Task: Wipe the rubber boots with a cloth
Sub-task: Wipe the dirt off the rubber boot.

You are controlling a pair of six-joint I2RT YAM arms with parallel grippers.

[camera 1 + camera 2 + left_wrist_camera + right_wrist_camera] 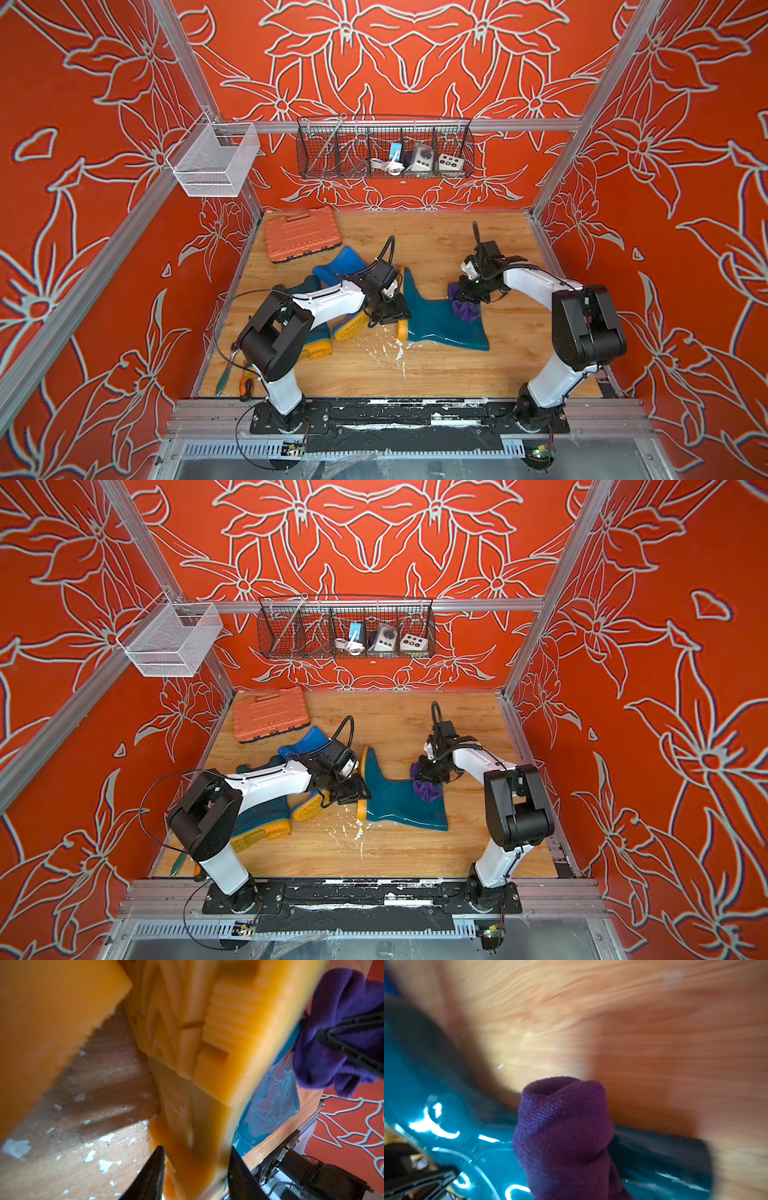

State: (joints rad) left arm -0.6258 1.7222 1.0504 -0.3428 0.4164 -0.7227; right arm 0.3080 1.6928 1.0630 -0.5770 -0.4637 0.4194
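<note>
Wooden tabletop [436, 374], enclosed by red floral walls, carries three boots in both top views. We note the middle teal boot [440, 320] lying on its side, sole toward the left arm. The second teal boot [320, 332] and the blue boot [340, 264] lie partly under that arm, near an orange case [301, 235]. White flecks [386, 349] litter the wood beside the sole. The right tool [469, 293] holds the purple cloth [467, 309] on the shaft's far edge. The left tool [390, 311] sits at the sole.

Left wrist view: we find its fingers [153, 1174] on either side of the yellow-orange sole [218, 1043], apparently clamped on it and steadying the boot. The cloth [332, 1012] shows beyond, pinched by the other arm's fingers.

Right wrist view: blurred. The cloth [564, 1126] is bunched in tightly closed jaws over the glossy teal shaft.

Judgement: wiping of the middle boot is in hand. The next move calls for a stroke along the shaft in firm contact, with the sole held fast.
</note>
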